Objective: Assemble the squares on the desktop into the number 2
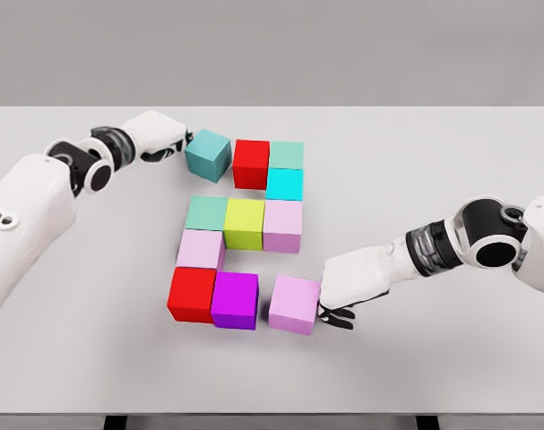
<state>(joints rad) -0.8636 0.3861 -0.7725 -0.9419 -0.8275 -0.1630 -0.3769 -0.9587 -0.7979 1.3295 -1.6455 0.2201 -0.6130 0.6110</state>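
Coloured cubes lie on the white table (451,152). The top row holds a teal cube (208,155), turned askew, then a red cube (251,163) and a mint cube (286,154), with a cyan cube (284,184) below the mint one. The middle row has a green cube (206,213), a yellow-green cube (244,224) and a lilac cube (282,226). A pale pink cube (201,249) sits under the green one. The bottom row runs red (192,294), purple (235,300), then a lilac cube (294,305) standing slightly apart. My left hand (171,143), fingers curled, touches the teal cube's left side. My right hand (343,300), fingers curled under, rests against the bottom lilac cube's right side.
The table's front edge (272,414) runs along the bottom of the view. Bare tabletop lies to the right of the cubes and along the front. My right forearm (433,246) crosses the right half of the table.
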